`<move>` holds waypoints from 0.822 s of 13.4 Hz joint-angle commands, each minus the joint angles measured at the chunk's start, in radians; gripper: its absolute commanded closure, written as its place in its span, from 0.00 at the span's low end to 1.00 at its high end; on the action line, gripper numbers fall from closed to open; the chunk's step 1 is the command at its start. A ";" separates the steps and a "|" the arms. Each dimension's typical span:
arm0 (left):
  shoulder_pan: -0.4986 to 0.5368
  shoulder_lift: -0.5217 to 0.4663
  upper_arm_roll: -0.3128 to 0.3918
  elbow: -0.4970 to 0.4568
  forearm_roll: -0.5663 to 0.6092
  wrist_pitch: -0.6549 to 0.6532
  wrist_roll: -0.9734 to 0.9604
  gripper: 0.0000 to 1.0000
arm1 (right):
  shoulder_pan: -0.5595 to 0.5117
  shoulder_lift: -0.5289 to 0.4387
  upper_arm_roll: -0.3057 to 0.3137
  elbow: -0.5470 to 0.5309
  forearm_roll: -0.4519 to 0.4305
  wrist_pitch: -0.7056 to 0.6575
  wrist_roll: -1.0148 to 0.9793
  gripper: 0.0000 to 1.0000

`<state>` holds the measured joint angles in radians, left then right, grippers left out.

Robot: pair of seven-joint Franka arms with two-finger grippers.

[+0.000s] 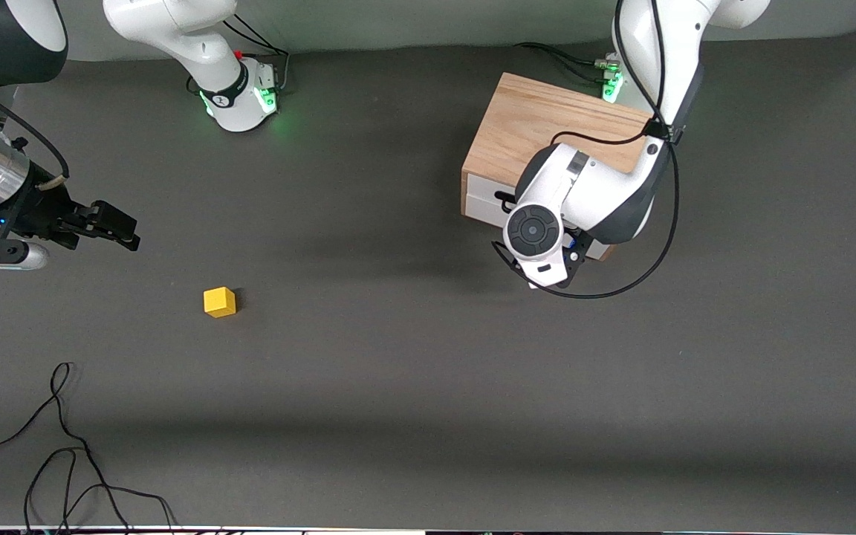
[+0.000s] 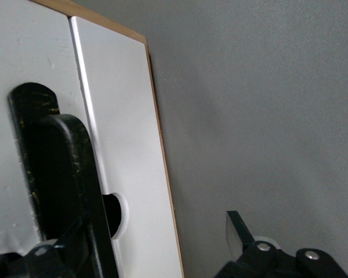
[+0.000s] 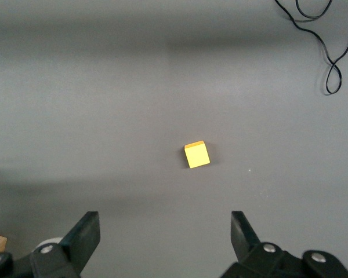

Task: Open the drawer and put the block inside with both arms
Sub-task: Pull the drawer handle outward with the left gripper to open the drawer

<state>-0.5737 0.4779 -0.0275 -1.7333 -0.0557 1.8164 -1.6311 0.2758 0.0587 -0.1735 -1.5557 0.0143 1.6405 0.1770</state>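
The light oak box [image 1: 539,126] stands at the left arm's end of the table. The drawer's white front [image 1: 481,195] with its black bar handle [image 1: 504,199] faces the front camera and is closed. The left arm's wrist [image 1: 536,234] hangs low in front of it and hides its fingers there. In the left wrist view my left gripper [image 2: 162,231] is open close to the white front [image 2: 124,133], with the handle [image 2: 49,168] at one side of the gap. The yellow block [image 1: 219,302] lies on the table. My right gripper [image 1: 120,230] is open and empty above the table, with the block [image 3: 196,155] ahead of it.
Loose black cables [image 1: 64,446] lie near the front edge at the right arm's end and show in the right wrist view [image 3: 322,40]. The two green-lit bases [image 1: 250,96] stand along the back. A black cable [image 1: 651,260] loops from the left arm.
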 commanded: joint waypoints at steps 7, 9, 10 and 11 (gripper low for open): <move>-0.006 0.025 0.006 0.055 0.039 0.080 -0.024 0.00 | 0.003 -0.004 -0.001 0.013 0.004 -0.016 0.016 0.00; -0.005 0.051 0.011 0.096 0.040 0.087 -0.023 0.00 | 0.003 -0.004 -0.001 0.013 0.004 -0.016 0.018 0.00; -0.005 0.054 0.012 0.106 0.042 0.098 -0.022 0.00 | 0.003 -0.004 -0.001 0.013 0.004 -0.016 0.018 0.00; -0.005 0.054 0.012 0.107 0.040 0.112 -0.022 0.00 | 0.003 -0.004 -0.001 0.013 0.004 -0.016 0.018 0.00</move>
<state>-0.5726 0.5021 -0.0219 -1.6759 -0.0328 1.9107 -1.6341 0.2758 0.0587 -0.1736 -1.5557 0.0143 1.6404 0.1770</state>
